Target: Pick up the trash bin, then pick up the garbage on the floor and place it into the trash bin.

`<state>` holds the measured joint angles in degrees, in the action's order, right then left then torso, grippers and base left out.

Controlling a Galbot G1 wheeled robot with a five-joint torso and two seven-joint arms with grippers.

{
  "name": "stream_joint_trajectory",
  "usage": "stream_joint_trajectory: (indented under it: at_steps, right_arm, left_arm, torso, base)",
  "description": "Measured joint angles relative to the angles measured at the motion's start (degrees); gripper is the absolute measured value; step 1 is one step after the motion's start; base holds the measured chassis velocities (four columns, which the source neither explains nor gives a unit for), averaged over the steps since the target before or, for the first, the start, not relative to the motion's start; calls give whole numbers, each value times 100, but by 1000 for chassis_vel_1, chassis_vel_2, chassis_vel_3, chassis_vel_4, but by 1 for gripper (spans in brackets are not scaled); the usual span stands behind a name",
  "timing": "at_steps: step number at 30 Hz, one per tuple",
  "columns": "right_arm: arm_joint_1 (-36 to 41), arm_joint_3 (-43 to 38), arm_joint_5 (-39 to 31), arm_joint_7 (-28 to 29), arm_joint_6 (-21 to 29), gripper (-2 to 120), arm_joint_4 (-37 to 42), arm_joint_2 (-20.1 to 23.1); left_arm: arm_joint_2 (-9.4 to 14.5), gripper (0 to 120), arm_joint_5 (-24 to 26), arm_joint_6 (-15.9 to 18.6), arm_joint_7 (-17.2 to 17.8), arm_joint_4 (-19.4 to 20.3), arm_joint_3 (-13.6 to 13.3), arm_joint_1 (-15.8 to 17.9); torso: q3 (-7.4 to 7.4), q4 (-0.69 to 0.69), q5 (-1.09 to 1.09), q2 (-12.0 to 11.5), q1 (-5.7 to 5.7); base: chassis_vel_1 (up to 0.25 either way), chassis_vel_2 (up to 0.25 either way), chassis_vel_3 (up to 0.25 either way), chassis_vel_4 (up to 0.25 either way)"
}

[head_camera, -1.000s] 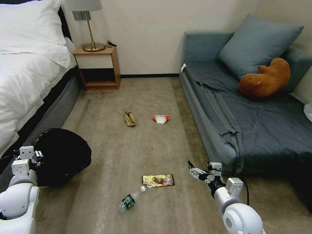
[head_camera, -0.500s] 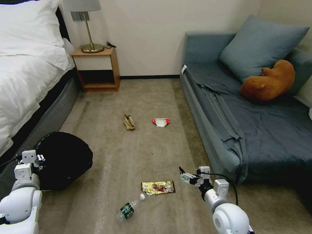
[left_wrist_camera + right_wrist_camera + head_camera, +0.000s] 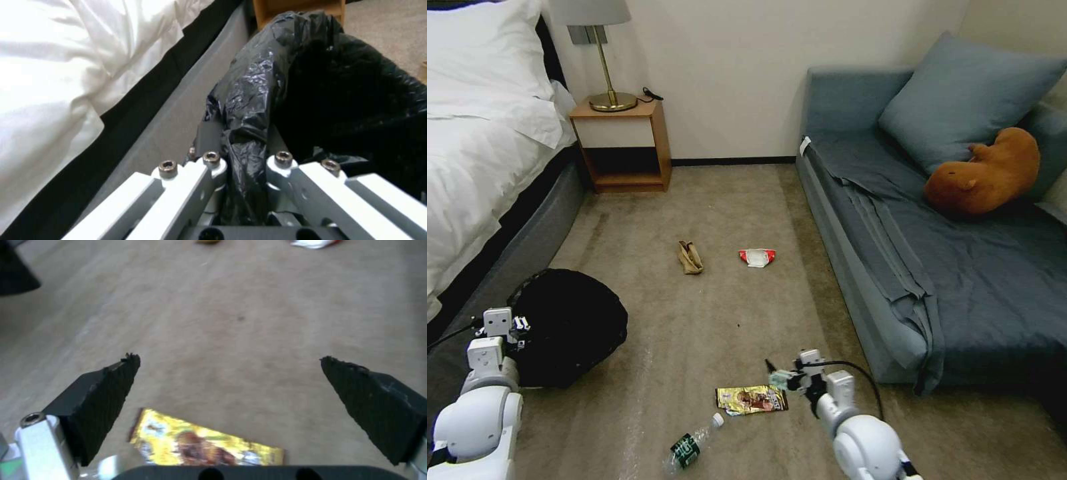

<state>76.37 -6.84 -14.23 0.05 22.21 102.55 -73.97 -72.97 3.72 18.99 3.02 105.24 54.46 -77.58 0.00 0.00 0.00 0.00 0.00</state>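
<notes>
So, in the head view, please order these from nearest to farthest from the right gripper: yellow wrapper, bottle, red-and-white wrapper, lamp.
From the right gripper:
1. Yellow wrapper, just below it on the carpet.
2. Bottle, nearer the robot, leftward.
3. Red-and-white wrapper, mid-floor ahead.
4. Lamp, on the far nightstand.

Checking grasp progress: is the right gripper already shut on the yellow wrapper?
No, the right gripper is wide open above the yellow wrapper, which lies flat on the carpet.

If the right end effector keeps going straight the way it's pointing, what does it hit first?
Most likely bare carpet just beyond the yellow snack wrapper, which lies under the open right end effector. Depth is hard to judge.
</notes>
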Motion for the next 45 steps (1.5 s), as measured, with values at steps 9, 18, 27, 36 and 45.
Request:
stream_joint_trajectory:
  at_steps: [9, 18, 27, 36, 45]
  right_arm:
    - [-983, 1272, 246, -175, -5, 100, -914, -21]
    - [-1778, 2573, 1072, -743, -125, 100, -1759, 70]
    - [-2245, 3333, 1980, -1324, -378, 100, -2179, 115]
    - [-2325, 3667, 2472, -1398, -586, 100, -2558, 33]
    - [-2423, 3806, 2592, -1364, -782, 100, -2933, -120]
  left_arm:
    - [-170, 5, -171, 36, 14, 133, 36, -36]
    - [-489, 5, -462, 125, 88, 237, -6, 41]
    - [-672, 5, -616, 142, 118, 288, -13, 88]
    - [-732, 5, -848, 237, 154, 352, -218, 212]
    - [-769, 5, -946, 243, 165, 280, -310, 326]
  torso:
    - [0, 1, -1, 0, 0]
    - [0, 0, 0, 0, 0]
    - [0, 0, -1, 0, 0]
    - [0, 0, 0, 0, 0]
    - [-1, -2, 1, 1, 0]
  base:
    - [0, 0, 0, 0]
    - [0, 0, 0, 0]
    - [0, 0, 0, 0]
    - [0, 0, 0, 0]
    - [0, 0, 0, 0]
